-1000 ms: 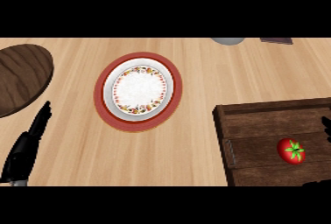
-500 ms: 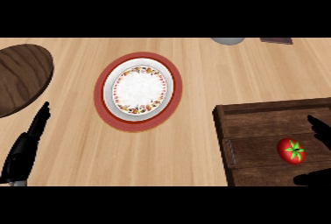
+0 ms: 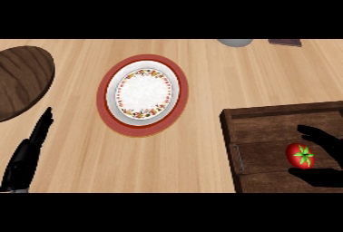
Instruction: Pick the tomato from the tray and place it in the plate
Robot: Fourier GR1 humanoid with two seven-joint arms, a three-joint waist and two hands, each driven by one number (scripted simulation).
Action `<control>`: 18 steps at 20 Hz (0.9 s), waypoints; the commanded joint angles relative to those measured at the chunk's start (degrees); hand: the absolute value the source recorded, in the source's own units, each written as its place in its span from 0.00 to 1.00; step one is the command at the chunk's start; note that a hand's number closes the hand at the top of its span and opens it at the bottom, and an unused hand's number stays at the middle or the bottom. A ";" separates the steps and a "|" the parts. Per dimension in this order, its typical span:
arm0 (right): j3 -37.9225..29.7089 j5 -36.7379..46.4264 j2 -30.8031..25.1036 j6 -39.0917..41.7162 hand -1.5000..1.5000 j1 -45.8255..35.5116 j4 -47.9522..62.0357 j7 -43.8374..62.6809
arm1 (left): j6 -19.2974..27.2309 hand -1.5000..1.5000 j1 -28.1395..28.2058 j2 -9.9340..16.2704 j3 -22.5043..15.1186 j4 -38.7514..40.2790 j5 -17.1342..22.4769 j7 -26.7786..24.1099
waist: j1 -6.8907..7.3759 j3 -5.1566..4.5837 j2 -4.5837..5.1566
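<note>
A red tomato (image 3: 300, 155) with a green stalk lies in the dark wooden tray (image 3: 268, 136) at the lower right. My right hand (image 3: 325, 177) comes in from the right edge, open, with fingers above the tomato and the thumb below it, not closed on it. The white plate (image 3: 144, 92) with a flowered rim sits on a red mat (image 3: 105, 107) left of the tray, at the counter's middle. My left hand (image 3: 28, 152) rests open at the lower left, fingers straight and pointing up.
A dark round wooden board (image 3: 20, 79) lies at the left edge. At the far edge stand a grey rounded object (image 3: 234, 42) and a dark flat item (image 3: 285, 43). Bare wood counter lies between plate and tray.
My right hand has moved left, further into view over the tray, and its fingers and thumb now bracket the tomato. The left hand, tomato and plate have not moved.
</note>
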 commanded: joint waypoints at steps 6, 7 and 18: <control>-2.07 3.97 2.13 -0.94 1.00 -1.28 7.76 -12.09 | -0.13 0.50 1.81 -2.85 0.11 -5.78 -2.20 4.19 | 0.29 0.33 0.18; -2.74 4.42 1.08 -0.54 1.00 -3.12 11.91 -14.07 | -3.76 0.50 -0.55 0.25 3.44 -1.32 0.64 1.25 | 0.31 0.32 0.24; 13.32 25.00 -13.05 4.58 1.00 -28.66 14.41 -18.11 | -5.16 0.50 -6.78 -2.28 -2.97 -0.71 -2.36 0.02 | 10.69 0.45 2.91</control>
